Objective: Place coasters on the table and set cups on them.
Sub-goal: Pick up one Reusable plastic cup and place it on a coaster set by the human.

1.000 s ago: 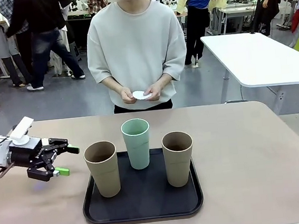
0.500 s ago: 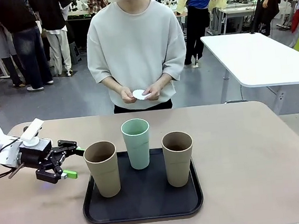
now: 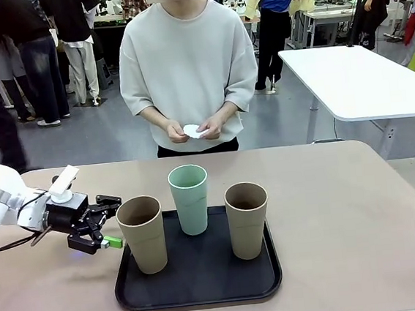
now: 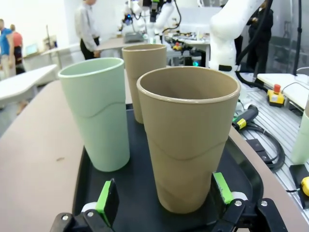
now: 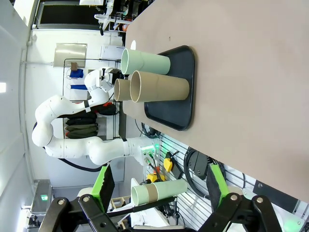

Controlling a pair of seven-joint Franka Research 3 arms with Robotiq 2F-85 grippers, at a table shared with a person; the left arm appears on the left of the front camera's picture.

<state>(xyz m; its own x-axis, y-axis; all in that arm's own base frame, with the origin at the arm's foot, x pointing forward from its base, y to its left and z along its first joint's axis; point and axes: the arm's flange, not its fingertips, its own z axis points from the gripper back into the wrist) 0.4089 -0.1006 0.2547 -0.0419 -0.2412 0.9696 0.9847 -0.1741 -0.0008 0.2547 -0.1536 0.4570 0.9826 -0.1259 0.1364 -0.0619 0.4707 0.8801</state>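
The left gripper [image 3: 115, 222] is spread wide just short of the near tan cup [image 3: 141, 234], which is not yet between the green pads. This cup, the mint cup [image 3: 190, 199] and the other tan cup [image 3: 247, 219] stand upright on the black tray [image 3: 198, 287] on the table [image 3: 346, 216]. Across the table, a person [image 3: 188, 69] holds a white coaster [image 3: 194, 132] in both hands. The right gripper [image 5: 159, 182] hangs with its fingers apart, off to the table's side.
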